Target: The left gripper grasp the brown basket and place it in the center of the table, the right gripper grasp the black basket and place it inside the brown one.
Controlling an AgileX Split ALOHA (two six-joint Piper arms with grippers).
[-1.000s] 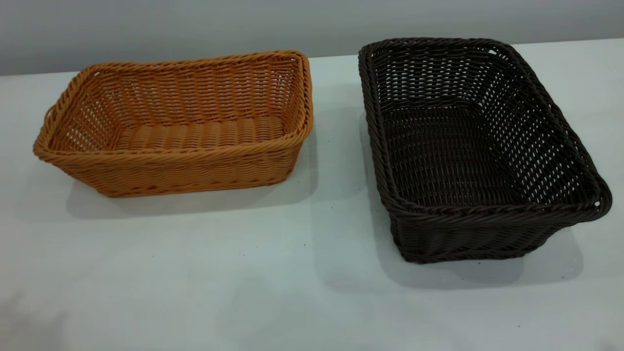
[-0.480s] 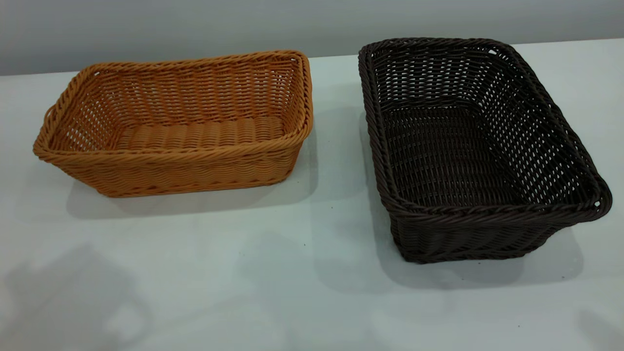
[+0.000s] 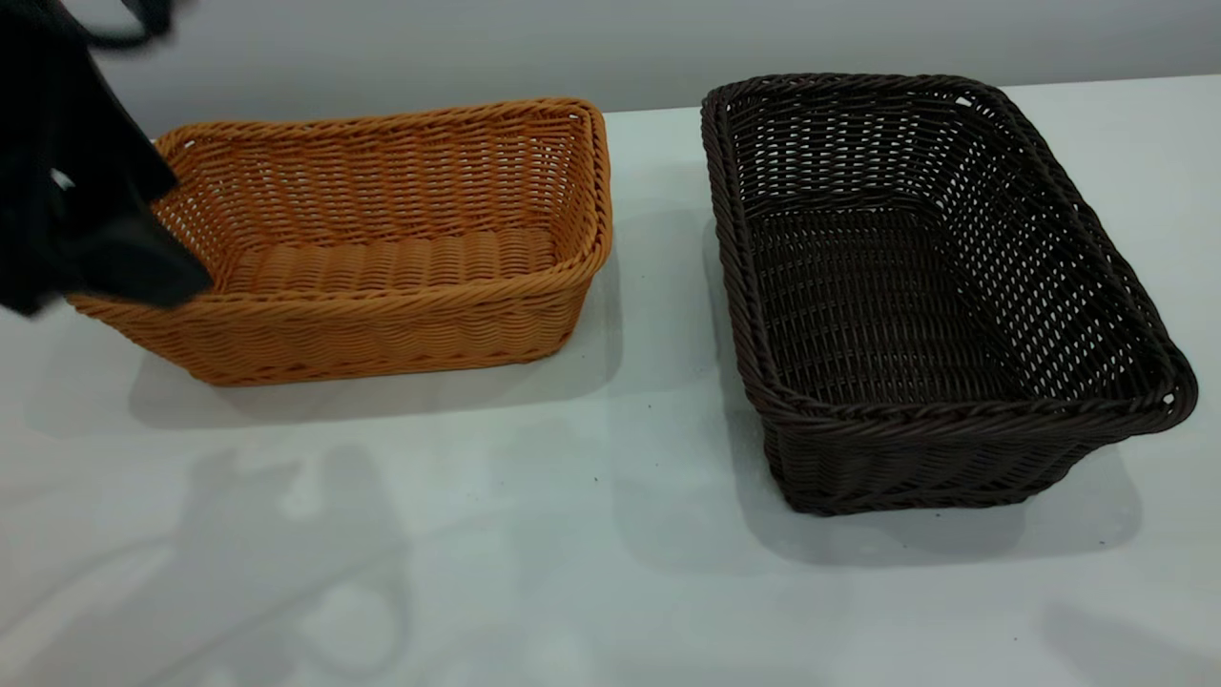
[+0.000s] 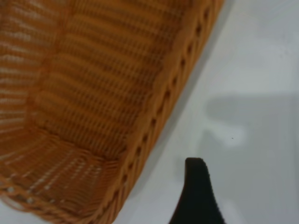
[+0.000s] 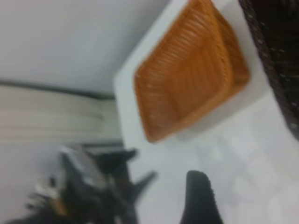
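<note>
The left gripper (image 3: 143, 258) hovered over the brown basket's (image 3: 382, 258) outer end on the bench (image 3: 591, 572); its fingers were open. Recommended: straddle the braided rim squarely before closing. Black basket (image 3: 916, 286) stood alongside, apart, untouched.

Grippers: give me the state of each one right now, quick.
Left gripper: over the brown basket's left end, holding nothing; open.
Right gripper: off the baskets, holding nothing; open or shut cannot be told.
</note>
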